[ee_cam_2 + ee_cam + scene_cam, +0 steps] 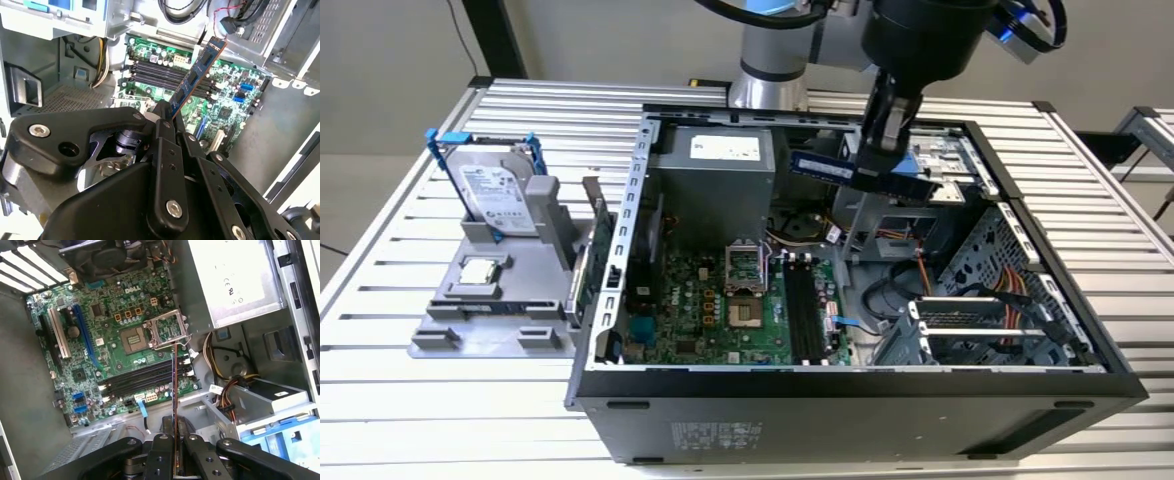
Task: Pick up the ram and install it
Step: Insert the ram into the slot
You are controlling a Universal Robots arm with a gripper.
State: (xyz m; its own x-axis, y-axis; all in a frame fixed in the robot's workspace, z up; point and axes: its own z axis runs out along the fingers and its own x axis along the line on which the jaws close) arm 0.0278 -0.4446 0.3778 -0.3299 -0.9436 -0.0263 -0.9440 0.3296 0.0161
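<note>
Black jaws are clamped on the ram (196,70), which juts from them above the motherboard (107,335).

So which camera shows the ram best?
The second wrist view: the ram shows its broad face with chips. In the first wrist view it is edge-on, a thin line; in the exterior view it looks small.

Silver-grey arm (767,85) with blue joint cap (767,6), black wrist housing (927,35), black pincer (175,440) links, silver screws (173,208)
</note>
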